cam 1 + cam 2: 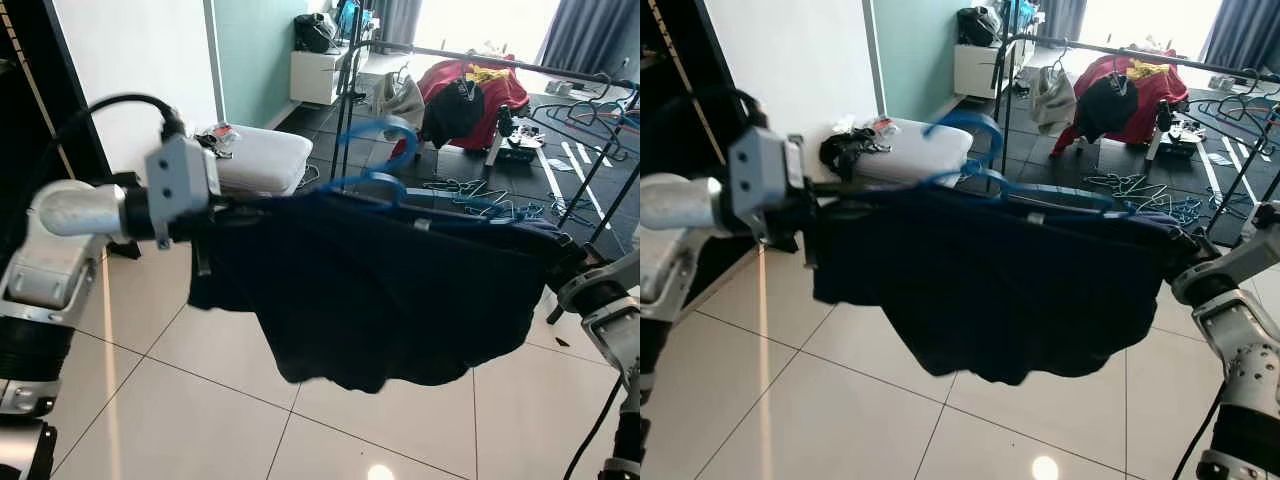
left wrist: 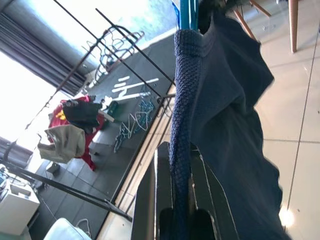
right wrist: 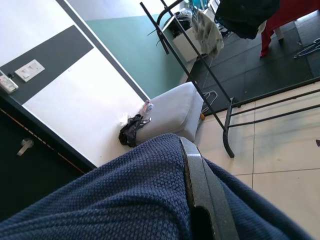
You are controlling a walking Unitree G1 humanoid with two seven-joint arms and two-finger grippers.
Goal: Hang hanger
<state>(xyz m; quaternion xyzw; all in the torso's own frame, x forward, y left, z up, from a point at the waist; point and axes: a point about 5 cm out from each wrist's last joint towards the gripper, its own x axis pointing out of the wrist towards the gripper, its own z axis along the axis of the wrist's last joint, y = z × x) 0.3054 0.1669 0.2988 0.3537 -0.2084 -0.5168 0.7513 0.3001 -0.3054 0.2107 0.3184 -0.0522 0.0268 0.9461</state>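
Spanning the middle of the left eye view, a dark navy garment (image 1: 370, 290) hangs stretched between the two arms, draped over a blue hanger (image 1: 372, 165) whose hook rises just above the fabric's upper edge at centre frame. The left gripper (image 2: 180, 200), at the left of the frame beyond the silver forearm and its grey wrist block, holds the garment's left end; in the left wrist view its two black fingers (image 2: 150, 200) are closed on a folded edge of the knit cloth, with the hanger's blue bar visible at the top of that view. The right gripper (image 3: 200, 200) meets the garment's right end at the right edge of the frame; in the right wrist view one black finger (image 3: 197, 175) lies against the knit fabric, and whether the pincer is apart or together cannot be told. In the upper right of the frame a black clothes rack (image 1: 520, 60) stands at the edge of dark flooring, carrying a grey and a black garment (image 1: 480, 85), with loose hangers (image 1: 470, 195) scattered beneath it. A white cushion (image 1: 260, 155) lies at upper left of centre beside the white wall; pale glossy tiles (image 1: 200, 400) occupy the lower frame.
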